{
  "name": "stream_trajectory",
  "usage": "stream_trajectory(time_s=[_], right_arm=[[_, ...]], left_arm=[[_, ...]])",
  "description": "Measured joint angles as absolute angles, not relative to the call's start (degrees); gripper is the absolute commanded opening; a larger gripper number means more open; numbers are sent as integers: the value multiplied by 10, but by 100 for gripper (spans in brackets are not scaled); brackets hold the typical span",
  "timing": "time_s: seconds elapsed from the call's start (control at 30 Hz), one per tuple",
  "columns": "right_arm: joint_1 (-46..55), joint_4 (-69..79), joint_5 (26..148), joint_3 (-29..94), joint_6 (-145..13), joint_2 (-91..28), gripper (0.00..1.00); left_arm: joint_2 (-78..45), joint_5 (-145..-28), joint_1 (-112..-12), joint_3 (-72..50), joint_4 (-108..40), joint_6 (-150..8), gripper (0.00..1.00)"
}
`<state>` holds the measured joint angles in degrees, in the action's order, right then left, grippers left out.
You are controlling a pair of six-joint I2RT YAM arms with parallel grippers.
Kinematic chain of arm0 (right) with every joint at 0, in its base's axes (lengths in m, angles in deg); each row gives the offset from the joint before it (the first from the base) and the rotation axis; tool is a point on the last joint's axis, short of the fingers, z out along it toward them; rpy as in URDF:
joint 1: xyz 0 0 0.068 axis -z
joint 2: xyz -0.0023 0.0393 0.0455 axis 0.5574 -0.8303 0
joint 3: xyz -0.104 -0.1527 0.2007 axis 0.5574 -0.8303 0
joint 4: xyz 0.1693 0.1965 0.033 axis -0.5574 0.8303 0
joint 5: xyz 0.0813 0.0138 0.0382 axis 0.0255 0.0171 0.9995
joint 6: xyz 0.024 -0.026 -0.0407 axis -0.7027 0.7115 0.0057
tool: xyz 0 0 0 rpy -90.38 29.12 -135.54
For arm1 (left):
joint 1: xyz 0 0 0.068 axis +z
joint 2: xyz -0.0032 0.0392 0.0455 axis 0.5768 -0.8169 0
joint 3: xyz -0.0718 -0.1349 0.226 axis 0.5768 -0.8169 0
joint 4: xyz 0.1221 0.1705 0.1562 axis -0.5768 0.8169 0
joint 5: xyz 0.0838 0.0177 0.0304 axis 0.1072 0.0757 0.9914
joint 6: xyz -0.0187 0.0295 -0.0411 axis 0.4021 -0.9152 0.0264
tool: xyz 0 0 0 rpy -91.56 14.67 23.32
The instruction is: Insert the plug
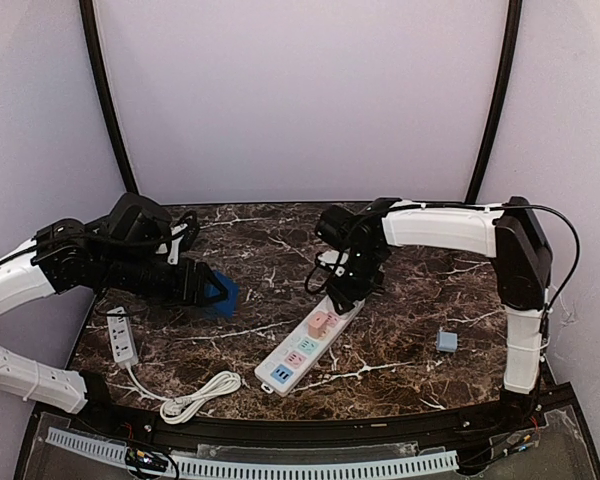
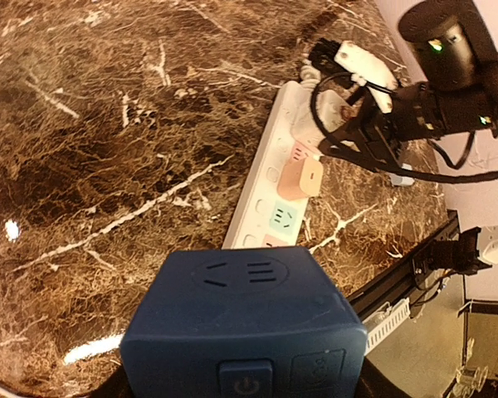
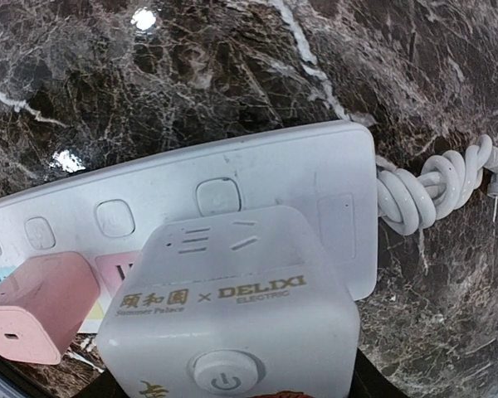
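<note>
now the right gripper (image 1: 342,288) clenches a white cube-shaped plug (image 3: 232,307) over the cord end of the long white power strip (image 3: 257,170), beside a pink plug (image 3: 33,307); the left gripper (image 1: 212,290) grasps a blue cube plug (image 2: 241,323).

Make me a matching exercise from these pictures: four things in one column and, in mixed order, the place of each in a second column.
1. dark blue plastic cube adapter
2. white plastic cube adapter
3. pink cube plug
4. small pale blue block

A. alone on the marble table
B. in the left gripper
C. standing free on the long white power strip
D. in the right gripper

Pairs: 1-B, 2-D, 3-C, 4-A.
</note>
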<state>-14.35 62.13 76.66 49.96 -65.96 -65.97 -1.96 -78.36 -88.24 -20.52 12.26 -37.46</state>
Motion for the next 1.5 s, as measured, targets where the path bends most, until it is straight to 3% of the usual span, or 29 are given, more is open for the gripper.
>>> stream_trajectory(time_s=[0.4,0.87,0.93,1.03,1.2,1.33,1.5], right_arm=[[-143,597,773,407,-902,-593,0],[-131,668,837,455,-1108,-624,0],[-130,678,841,465,-1113,-630,5],[-127,691,849,474,-1114,-635,24],[-119,711,857,483,-1109,-641,69],[-115,735,857,490,-1099,-644,97],[-104,752,855,507,-1086,-644,99]], left_arm=[[-138,-750,-882,-121,194,-238,1],[-318,-753,-882,38,247,-166,1],[-348,-759,-882,65,252,-172,1],[-387,-764,-881,103,256,-187,1],[-431,-766,-879,145,258,-215,1],[-452,-768,-877,155,259,-235,1],[-479,-772,-874,169,259,-266,1]])
